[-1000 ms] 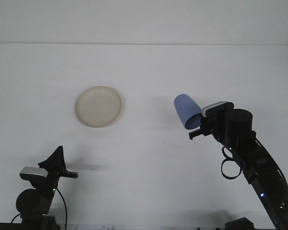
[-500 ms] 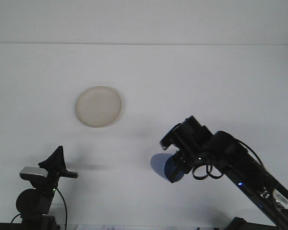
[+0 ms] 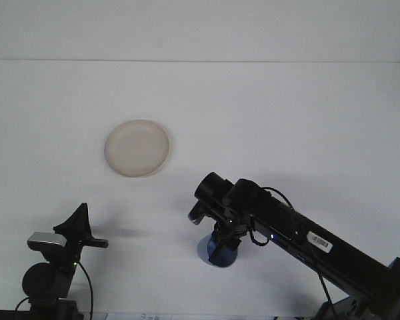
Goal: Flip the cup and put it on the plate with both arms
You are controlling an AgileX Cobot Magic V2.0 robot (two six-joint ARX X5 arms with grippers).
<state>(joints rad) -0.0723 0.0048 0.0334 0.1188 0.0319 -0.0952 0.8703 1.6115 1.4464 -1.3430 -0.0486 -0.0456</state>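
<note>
Right gripper (image 3: 220,245) is over the cup (image 3: 217,254) near the table's (image 3: 307,120) front edge; jaw state unreadable. Plate (image 3: 137,148) lies well off toward the far left. Left gripper (image 3: 80,223) is nearer the plate, jaws nearly shut and empty.

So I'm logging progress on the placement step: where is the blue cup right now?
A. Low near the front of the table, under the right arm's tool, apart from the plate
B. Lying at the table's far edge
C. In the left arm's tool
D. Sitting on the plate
A: the blue cup shows beneath the right tool, well clear of the bare plate, while the left tool holds nothing.
</note>
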